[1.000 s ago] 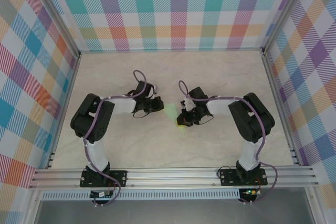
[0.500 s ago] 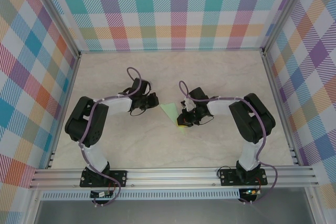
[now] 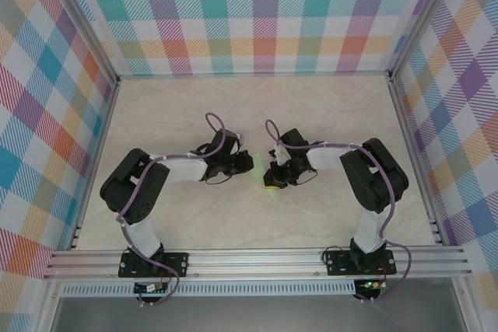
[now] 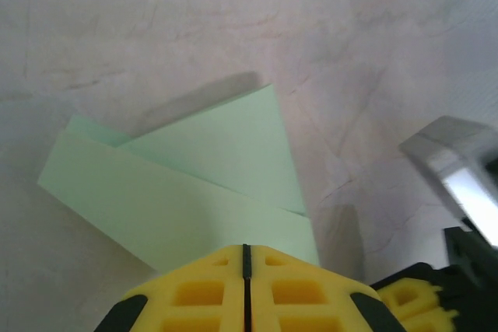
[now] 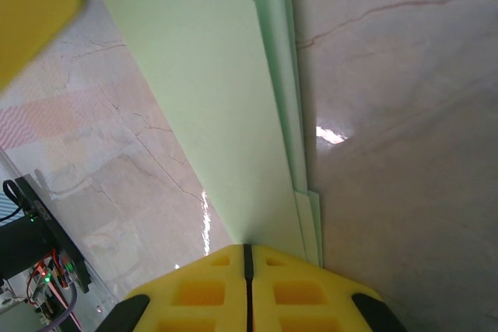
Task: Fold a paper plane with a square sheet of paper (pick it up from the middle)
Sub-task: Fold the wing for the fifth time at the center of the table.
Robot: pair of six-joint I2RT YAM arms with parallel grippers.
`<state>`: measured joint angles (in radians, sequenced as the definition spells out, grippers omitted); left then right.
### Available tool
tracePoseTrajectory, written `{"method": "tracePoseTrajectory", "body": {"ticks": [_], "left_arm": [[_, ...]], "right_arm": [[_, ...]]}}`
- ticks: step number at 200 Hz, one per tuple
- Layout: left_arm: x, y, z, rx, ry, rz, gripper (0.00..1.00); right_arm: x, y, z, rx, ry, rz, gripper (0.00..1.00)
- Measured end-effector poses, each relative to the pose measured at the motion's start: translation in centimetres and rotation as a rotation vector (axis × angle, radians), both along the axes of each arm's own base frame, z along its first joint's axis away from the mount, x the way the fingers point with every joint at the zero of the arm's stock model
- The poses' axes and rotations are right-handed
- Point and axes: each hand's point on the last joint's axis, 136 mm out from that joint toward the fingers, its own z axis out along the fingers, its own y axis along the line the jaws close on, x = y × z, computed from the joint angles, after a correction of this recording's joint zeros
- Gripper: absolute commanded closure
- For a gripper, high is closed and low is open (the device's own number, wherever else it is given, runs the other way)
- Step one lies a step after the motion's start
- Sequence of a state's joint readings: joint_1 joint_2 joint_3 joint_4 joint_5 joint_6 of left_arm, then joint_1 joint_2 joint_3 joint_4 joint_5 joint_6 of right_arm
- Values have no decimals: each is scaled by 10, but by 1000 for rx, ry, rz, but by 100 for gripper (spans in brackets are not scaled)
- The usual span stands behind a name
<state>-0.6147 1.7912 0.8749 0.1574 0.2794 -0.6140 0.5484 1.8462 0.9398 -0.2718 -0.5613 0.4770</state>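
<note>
The pale green sheet of paper (image 3: 261,167) lies on the marble table between the two arms, folded into a narrow, layered, pointed plane shape. My left gripper (image 3: 243,162) is shut, and its yellow tips hover just over the paper's left edge. In the left wrist view the shut left gripper (image 4: 245,248) sits over the overlapping folds of the paper (image 4: 194,184). My right gripper (image 3: 270,182) is shut at the paper's near tip. In the right wrist view the right gripper (image 5: 247,246) bears on the flat face of the paper (image 5: 210,75), which spreads to both sides of the closed seam.
Plaid walls (image 3: 257,13) close in the table at the back and both sides. An aluminium rail (image 3: 257,262) runs along the near edge by the arm bases. Bare marble (image 3: 257,106) stretches behind the grippers. Part of the right arm's wrist (image 4: 459,169) stands close beside the left fingers.
The left gripper drew back off the paper half a second ago and has since swung right over its left edge. The right gripper and the paper have stayed put.
</note>
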Motion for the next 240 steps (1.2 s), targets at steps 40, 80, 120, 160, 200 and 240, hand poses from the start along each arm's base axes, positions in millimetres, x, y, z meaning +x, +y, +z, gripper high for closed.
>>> {"method": "tracePoseTrajectory", "body": {"ticks": [40, 80, 120, 160, 200, 240], "left_arm": [[5, -6, -10, 16, 20, -2, 94], [8, -8, -12, 55, 46, 5, 95], [9, -6, -13, 90, 53, 14, 95], [9, -6, -13, 100, 60, 14, 95], [10, -7, -11, 116, 77, 12, 93], [19, -14, 7, 154, 72, 23, 78]], "right_arm": [[0, -2, 0, -2, 0, 4, 93], [-4, -5, 0, 0, -13, 7, 93], [-20, -17, -1, -4, -16, 3, 93], [-39, -29, -1, -8, -8, 0, 93], [-54, -44, 2, -66, 17, -7, 88], [-33, -55, 36, -138, -117, -65, 50]]}}
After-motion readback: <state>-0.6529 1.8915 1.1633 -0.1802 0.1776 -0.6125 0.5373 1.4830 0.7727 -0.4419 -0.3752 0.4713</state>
